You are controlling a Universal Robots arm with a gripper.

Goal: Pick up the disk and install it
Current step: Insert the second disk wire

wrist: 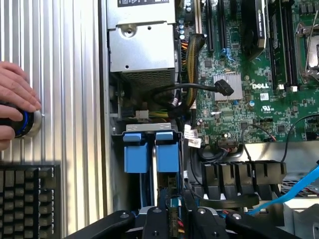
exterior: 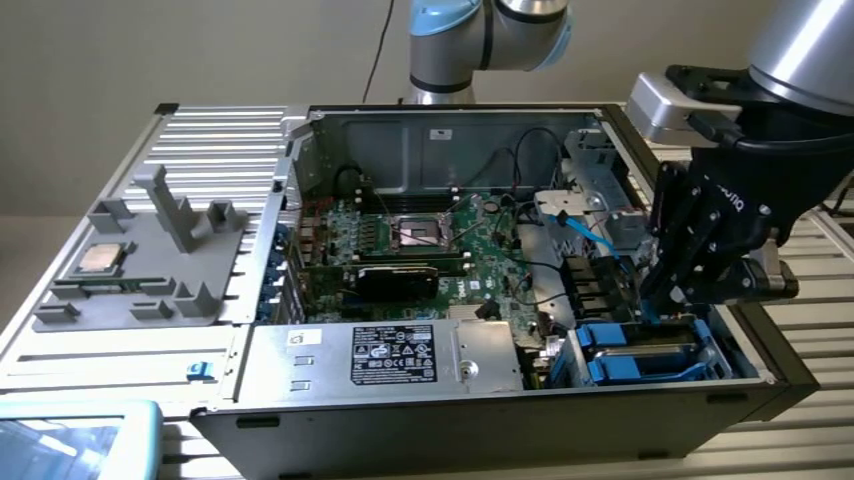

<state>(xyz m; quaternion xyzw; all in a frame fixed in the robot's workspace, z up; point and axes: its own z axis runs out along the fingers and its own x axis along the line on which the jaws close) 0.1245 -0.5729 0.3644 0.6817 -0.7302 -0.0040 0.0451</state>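
One disk (exterior: 638,352) sits on its blue rails in the case's drive bay (exterior: 747,362), my gripper (exterior: 663,300) just above it, jaws part open; I judge seating nearly complete, needing a straight lift away.

So my bench here is a ribbed silver metal table (exterior: 220,135), long grooves running across the whole top. Sitting on it is the open computer case (exterior: 400,440), lying on its side. To the exterior view's left of the case there's a grey plastic fixture (exterior: 140,265) with upright posts, and a small square silver chip (exterior: 100,258) rests on that. A light-blue framed thing (exterior: 80,440) pokes in at the near corner. From my wrist I also see a black keyboard (wrist: 27,199) and a round black knob (wrist: 22,123) with a person's hand (wrist: 14,102) on it.
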